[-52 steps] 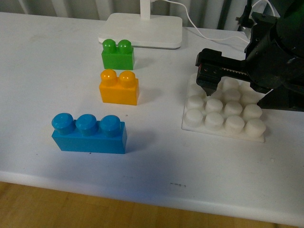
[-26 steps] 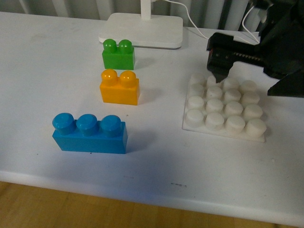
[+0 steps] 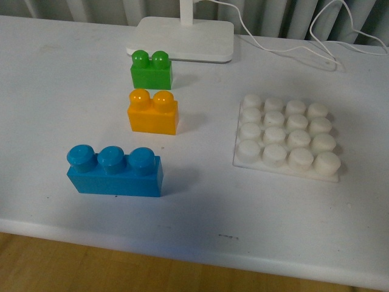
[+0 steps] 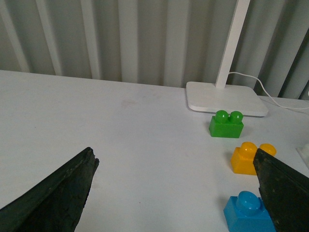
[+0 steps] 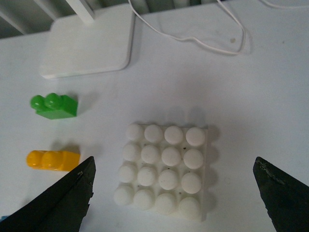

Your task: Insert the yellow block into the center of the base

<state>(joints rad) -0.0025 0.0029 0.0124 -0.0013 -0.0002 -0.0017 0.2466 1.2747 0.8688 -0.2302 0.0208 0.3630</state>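
Observation:
The yellow block (image 3: 152,112) stands upright on the white table, left of the base (image 3: 285,135), with nothing on it. The base is a white square plate with a 4x4 grid of studs, all bare. Neither arm shows in the front view. My left gripper (image 4: 176,193) is open and empty; the yellow block (image 4: 248,158) lies beside one of its fingers. My right gripper (image 5: 178,193) is open and empty, high over the base (image 5: 164,169); the yellow block (image 5: 52,160) lies off to one side.
A green two-stud brick (image 3: 151,70) stands just behind the yellow block. A blue three-stud brick (image 3: 114,171) lies nearer the table's front edge. A white lamp foot (image 3: 181,38) with a pole and cable sits at the back.
My right arm, which hung over the base's far edge a second ago, has drawn back to the right and up and has left the front view. The blocks and base have not moved.

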